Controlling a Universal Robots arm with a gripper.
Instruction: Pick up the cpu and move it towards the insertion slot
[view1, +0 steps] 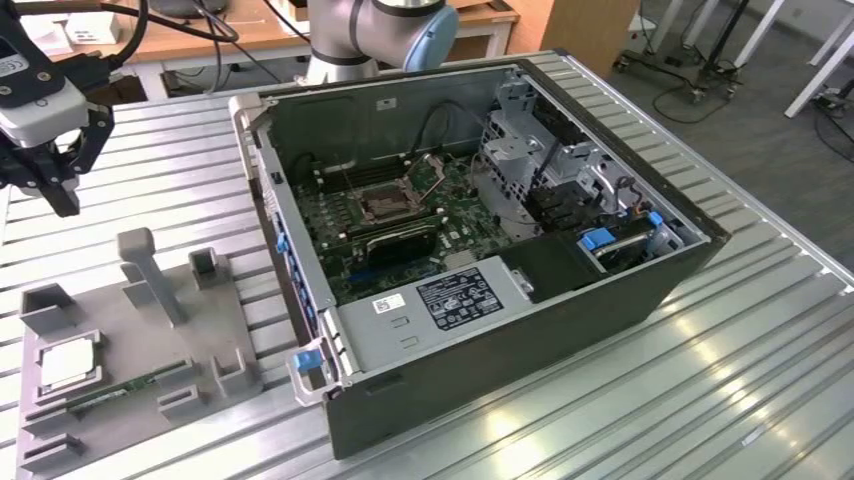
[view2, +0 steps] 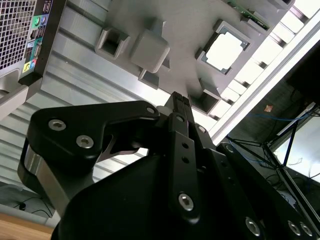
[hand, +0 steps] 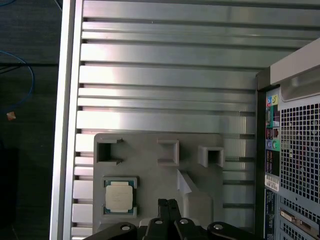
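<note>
Silvery square cpu (view1: 67, 365) flat in grey fixture (view1: 127, 345) pocket; insertion slot (view1: 387, 205) silver-framed, dark centre, well apart.

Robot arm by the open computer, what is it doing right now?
The robot's gripper hovers above the metal table, fingers together and holding nothing. The cpu lies in its pocket on the grey holder, not picked up yet. The insertion slot sits inside the open computer case, away from the gripper.
</note>
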